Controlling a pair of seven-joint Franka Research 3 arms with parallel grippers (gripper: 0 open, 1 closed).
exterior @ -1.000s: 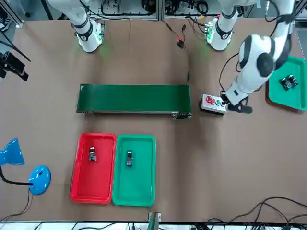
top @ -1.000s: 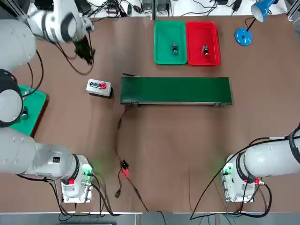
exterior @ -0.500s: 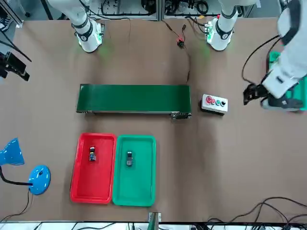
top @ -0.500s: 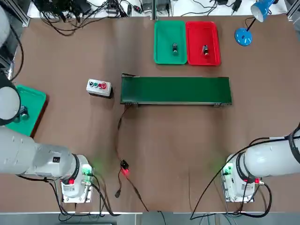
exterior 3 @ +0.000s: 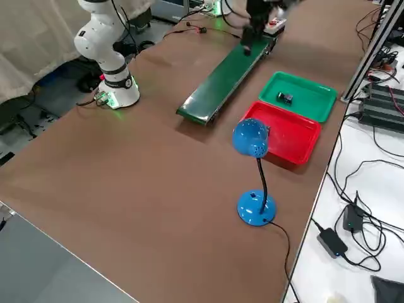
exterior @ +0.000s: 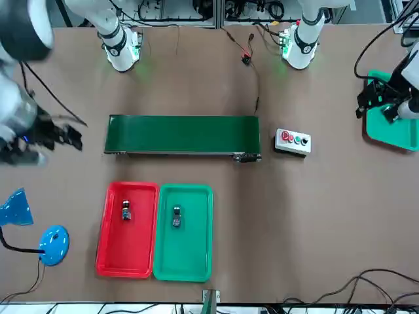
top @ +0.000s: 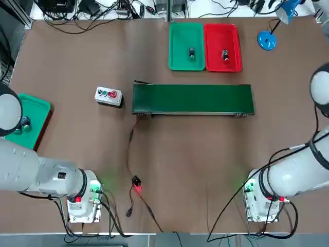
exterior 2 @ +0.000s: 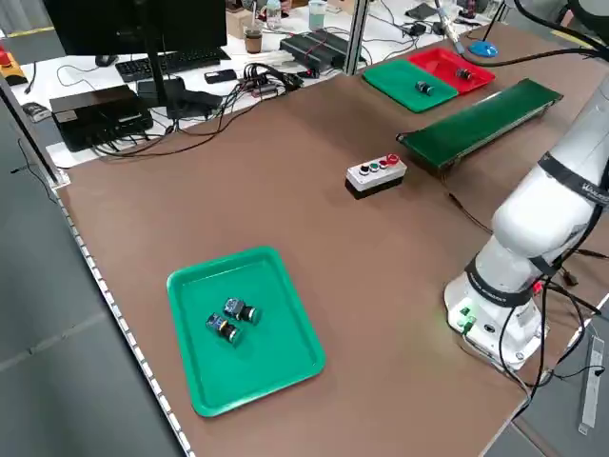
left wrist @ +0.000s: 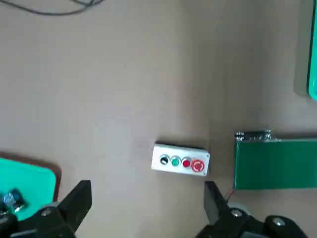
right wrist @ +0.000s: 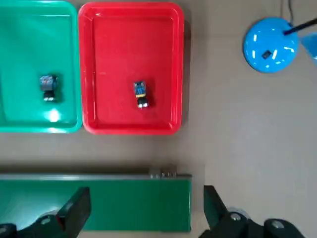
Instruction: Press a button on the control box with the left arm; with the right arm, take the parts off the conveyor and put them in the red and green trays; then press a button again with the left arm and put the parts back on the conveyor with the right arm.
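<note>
Left gripper (left wrist: 148, 206): fingers wide, above table near green side tray (exterior: 393, 129).
Right gripper (right wrist: 147, 210): fingers wide, above conveyor (top: 193, 99).
Parts: one in red tray (top: 232, 38), one in green tray (top: 180, 36).

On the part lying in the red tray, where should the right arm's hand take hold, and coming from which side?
Likely best from straight above, fingers closing across the narrow middle of the part. It lies on its side, longer than wide, away from the walls of the red tray, so both long flanks look free.
</note>
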